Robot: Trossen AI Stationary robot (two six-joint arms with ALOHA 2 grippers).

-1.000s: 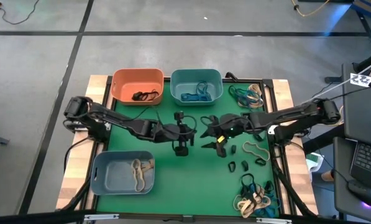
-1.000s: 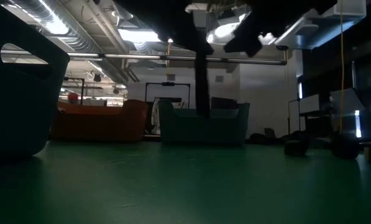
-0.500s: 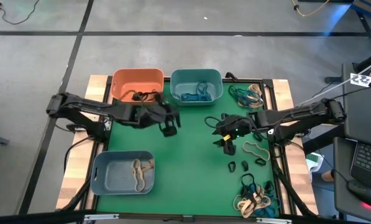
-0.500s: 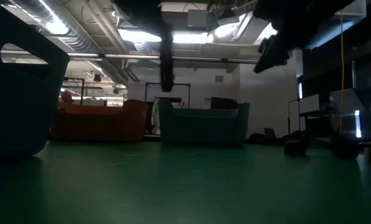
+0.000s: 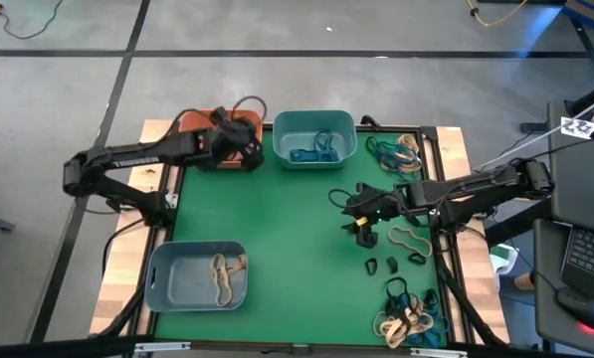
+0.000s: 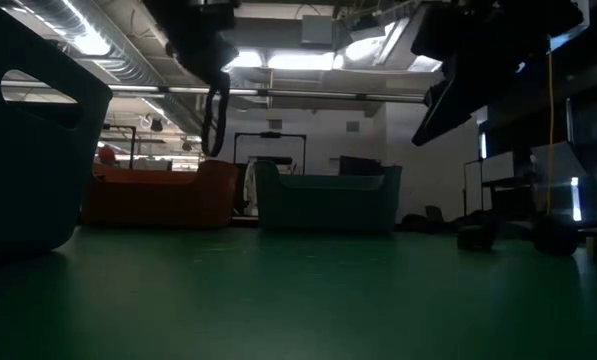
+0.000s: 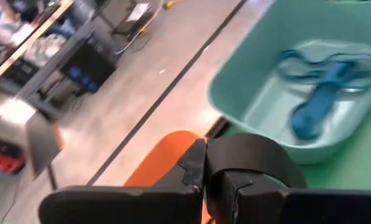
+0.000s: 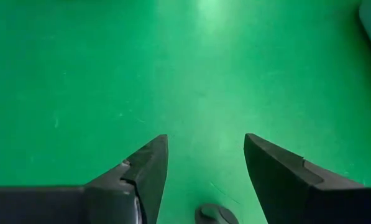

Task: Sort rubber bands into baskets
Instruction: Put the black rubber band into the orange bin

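Left arm: you have it reaching from the table's left edge up to the far-left corner, above the orange basket (image 5: 199, 127).
Left gripper (image 5: 239, 139): it sits over the orange basket with its fingers pressed together. In the low view a dark loop (image 6: 215, 118) hangs down from it, most likely a black rubber band, though you cannot see the pinch itself.
Orange basket: far-left of the green mat (image 5: 306, 249), mostly covered by your gripper from above.
Grey-blue basket (image 5: 167, 283): near-left corner, with tan bands (image 5: 222, 275) lying inside.
Teal basket (image 5: 314, 121): far side, just right of the orange one, holding blue-teal bands (image 5: 311, 149); your left wrist view shows them (image 7: 322, 93) in a loose tangle on its floor.
Right gripper (image 5: 360, 221): right of the mat's centre, fingers spread wide with nothing between them; your right wrist view shows green mat in the gap, with a small dark object at the bottom.
Loose bands on the mat: one tan loop (image 5: 409, 240) just right of that gripper, and three small black ones (image 5: 391, 264) nearer the front.
Unsorted piles: mixed bands at the far-right edge (image 5: 401, 151) and a second heap (image 5: 408, 316) at the near-right corner.
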